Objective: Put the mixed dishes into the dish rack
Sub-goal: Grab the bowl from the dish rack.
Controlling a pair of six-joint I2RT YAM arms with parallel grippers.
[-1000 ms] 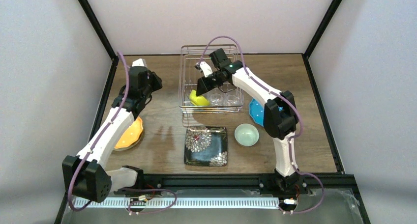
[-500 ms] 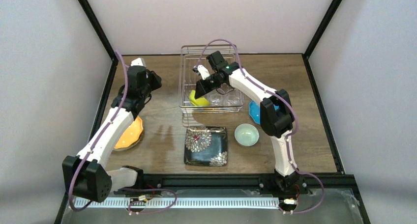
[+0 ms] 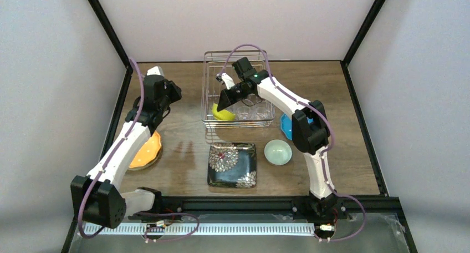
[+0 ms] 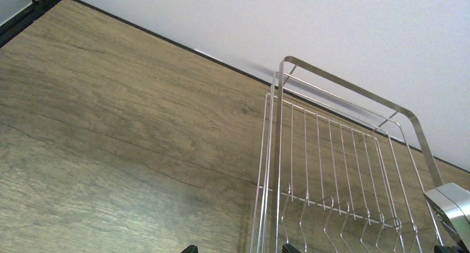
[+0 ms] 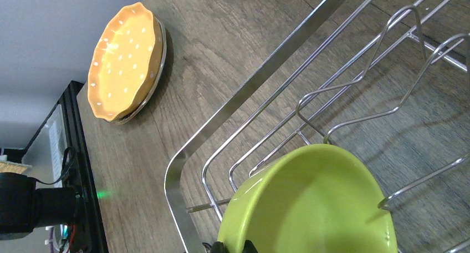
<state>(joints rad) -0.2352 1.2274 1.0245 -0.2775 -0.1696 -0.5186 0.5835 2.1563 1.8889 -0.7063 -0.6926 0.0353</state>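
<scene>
The dish rack [image 3: 206, 86] stands at the table's back middle. A yellow-green bowl [image 3: 224, 114] sits tilted in its front left corner, with clear glass cups [image 3: 252, 110] beside it. My right gripper [image 3: 221, 105] is shut on this bowl's rim; the wrist view shows the bowl [image 5: 316, 203] pinched between the fingertips of the gripper [image 5: 233, 247], next to the rack's corner [image 5: 183, 170]. My left gripper [image 4: 241, 248] hangs open and empty just left of the rack [image 4: 343, 89]. An orange dotted plate [image 3: 145, 151], a black floral plate [image 3: 232, 164], a mint bowl [image 3: 277, 152] and a blue plate [image 3: 287, 125] lie on the table.
The orange plate [image 5: 124, 70] lies under my left arm near the left frame rail. The blue plate is partly hidden behind my right arm's elbow. Black frame posts and white walls close in the wooden table on three sides.
My right gripper has closed on the yellow-green bowl's rim and shifted slightly left over the rack's front corner. My left arm has stayed put.
</scene>
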